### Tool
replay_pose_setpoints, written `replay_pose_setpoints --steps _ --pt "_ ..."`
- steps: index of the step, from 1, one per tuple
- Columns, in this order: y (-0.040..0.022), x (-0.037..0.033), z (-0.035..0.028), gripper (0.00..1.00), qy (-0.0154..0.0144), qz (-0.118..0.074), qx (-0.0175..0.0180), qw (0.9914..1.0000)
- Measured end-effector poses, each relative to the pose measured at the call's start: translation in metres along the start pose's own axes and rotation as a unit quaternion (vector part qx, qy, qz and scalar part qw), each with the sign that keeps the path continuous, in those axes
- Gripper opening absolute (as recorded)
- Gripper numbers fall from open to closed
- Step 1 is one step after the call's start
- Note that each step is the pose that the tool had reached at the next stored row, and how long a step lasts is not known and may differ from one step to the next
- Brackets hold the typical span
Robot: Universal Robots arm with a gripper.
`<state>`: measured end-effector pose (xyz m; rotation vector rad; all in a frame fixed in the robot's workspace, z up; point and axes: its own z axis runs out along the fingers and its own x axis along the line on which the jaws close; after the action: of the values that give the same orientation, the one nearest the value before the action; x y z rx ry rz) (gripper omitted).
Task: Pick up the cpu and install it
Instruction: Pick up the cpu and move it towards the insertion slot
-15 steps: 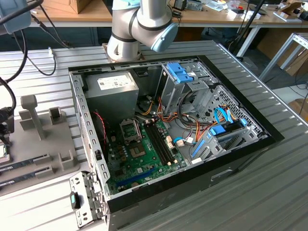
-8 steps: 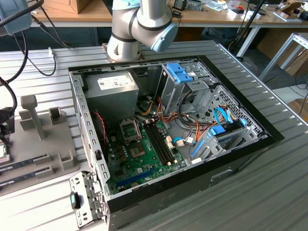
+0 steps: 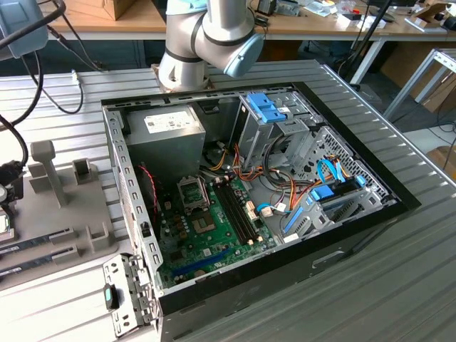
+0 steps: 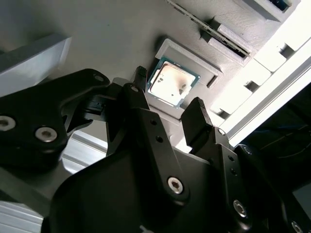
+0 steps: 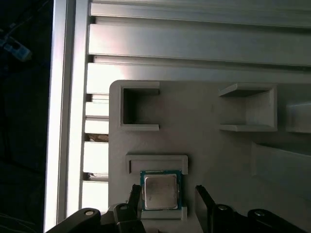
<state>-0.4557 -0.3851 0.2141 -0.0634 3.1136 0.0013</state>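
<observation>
Your jaws are standing wide and gripping nothing. In both wrist views they are hanging over the cpu [image 5: 160, 191], one finger to each side of it, and neither finger is pressing on its edges. That straddle is likely lining the pads up with two opposite sides of the chip for a squeeze across its width.

The cpu [image 4: 172, 83] is lying flat, metal top up, in a shallow square pocket of the grey holder [image 5: 218, 160]. Raised lips are hugging the chip on two opposite sides. They are probably keeping it square and in a known spot, while the other two sides are staying free for the fingers. The holder is resting on the slatted desk [image 5: 194, 48]. Two box-shaped pockets [image 5: 141, 107] beside the chip's pocket are showing nothing inside.

In the exterior view, the holder [image 3: 64, 214] is sitting at the exterior view's left, just beside the open computer case [image 3: 342, 235]. Its long slots are carrying what look like memory sticks [image 3: 35, 244]. Inside the case, the motherboard [image 3: 206, 235] is lying face up, and the silvery socket frame [image 3: 192, 192] is waiting well apart from the chip. You cannot tell from here what is sitting in that frame. So the pick is not yet made.
</observation>
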Motion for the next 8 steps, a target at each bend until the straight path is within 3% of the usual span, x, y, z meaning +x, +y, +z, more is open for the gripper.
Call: replay_pose_setpoints --steps 8 --pt "-0.0013 0.0015 0.0074 0.56 -0.0001 -0.006 -0.0002 0.99998"
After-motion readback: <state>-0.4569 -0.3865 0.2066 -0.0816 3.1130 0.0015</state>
